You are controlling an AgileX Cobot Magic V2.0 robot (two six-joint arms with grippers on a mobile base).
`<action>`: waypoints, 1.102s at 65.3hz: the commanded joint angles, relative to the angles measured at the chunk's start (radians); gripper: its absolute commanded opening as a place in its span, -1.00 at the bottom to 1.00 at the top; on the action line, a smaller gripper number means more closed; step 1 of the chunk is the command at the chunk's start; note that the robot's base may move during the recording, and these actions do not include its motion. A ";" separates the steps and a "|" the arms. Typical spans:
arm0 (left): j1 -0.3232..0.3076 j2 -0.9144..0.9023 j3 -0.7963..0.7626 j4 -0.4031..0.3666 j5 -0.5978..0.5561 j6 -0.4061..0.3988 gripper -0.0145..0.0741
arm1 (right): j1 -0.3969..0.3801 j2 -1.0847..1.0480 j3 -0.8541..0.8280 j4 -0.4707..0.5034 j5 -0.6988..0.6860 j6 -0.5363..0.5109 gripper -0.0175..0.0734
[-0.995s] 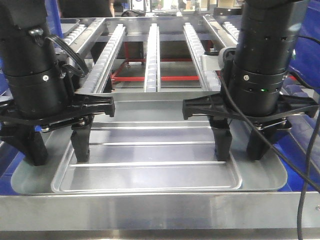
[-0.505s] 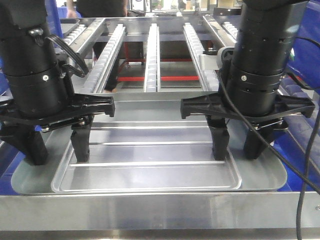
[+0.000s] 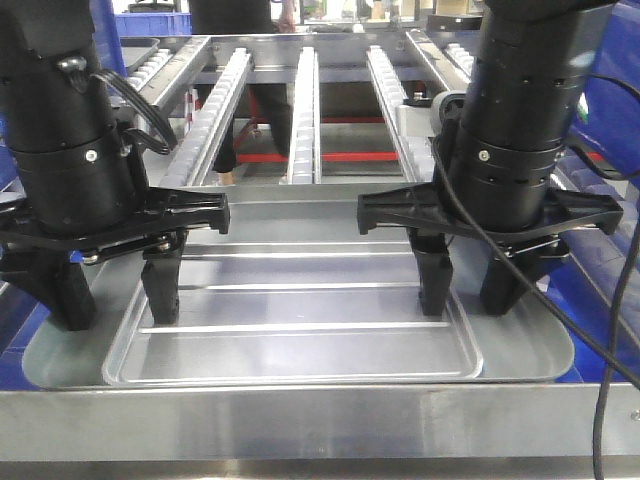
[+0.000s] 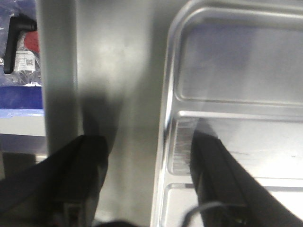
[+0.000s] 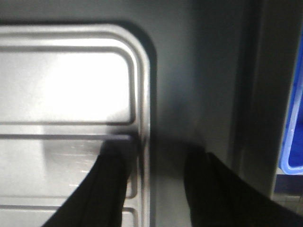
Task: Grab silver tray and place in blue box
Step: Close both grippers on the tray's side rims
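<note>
Behind silver tray [image 3: 300,340]: roller rails [image 3: 303,110], red frame [image 3: 340,156], person's legs [image 3: 272,110].

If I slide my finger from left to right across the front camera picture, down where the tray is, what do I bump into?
left gripper, straddling the tray's left rim → silver tray, its bare middle → right gripper, straddling the tray's right rim

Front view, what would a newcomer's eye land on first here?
The silver tray fills the middle, shiny and flat. The big black left gripper and right gripper each stand open astride one end rim, one finger inside the tray, one outside. Roller rails run behind.
</note>
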 commanded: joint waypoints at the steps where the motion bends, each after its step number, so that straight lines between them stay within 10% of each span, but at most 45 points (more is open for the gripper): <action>1: -0.007 -0.040 -0.026 0.009 -0.006 -0.011 -0.01 | -0.003 -0.037 -0.026 -0.027 -0.043 0.000 0.29; 36: -0.007 -0.040 -0.026 0.009 -0.006 -0.011 -0.01 | -0.003 -0.036 -0.026 -0.027 -0.036 0.000 0.28; 56: -0.007 -0.040 -0.026 0.009 -0.006 -0.011 -0.64 | -0.003 -0.036 -0.026 -0.027 -0.027 0.000 -0.48; 72: -0.007 -0.040 -0.026 0.009 -0.006 -0.011 -0.71 | -0.003 -0.036 -0.026 -0.027 -0.025 0.000 -0.49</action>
